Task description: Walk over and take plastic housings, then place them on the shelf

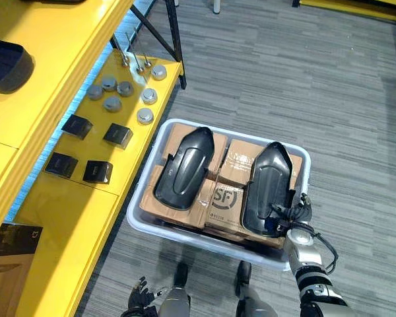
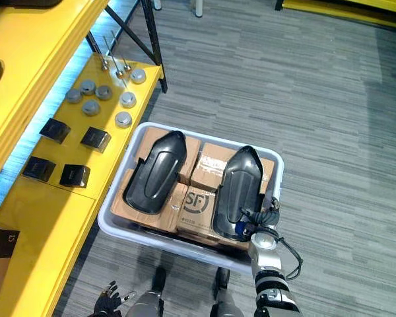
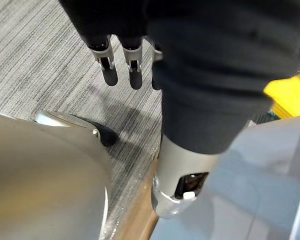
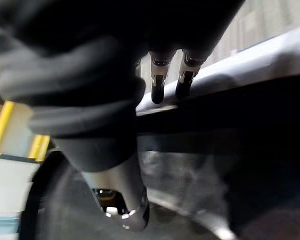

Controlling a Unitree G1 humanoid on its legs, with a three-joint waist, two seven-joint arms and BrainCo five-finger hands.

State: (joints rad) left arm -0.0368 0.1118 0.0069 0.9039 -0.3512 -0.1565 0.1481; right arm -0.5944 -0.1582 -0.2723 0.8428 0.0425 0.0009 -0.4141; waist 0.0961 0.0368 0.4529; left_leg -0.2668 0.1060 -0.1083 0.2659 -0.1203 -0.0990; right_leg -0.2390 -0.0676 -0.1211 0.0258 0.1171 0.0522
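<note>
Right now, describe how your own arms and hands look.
Both arms are silver-grey; the right arm carries dark rings near the wrist. The left hand and right hand each have a dark ribbed cover over the back and wrist, slim silver fingers with rounded dark tips, and a thicker silver thumb.

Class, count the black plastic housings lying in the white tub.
2. The left housing and the right housing both lie on cardboard boxes in the tub; the right hand is at the right one's near end. More may hide beneath.
</note>
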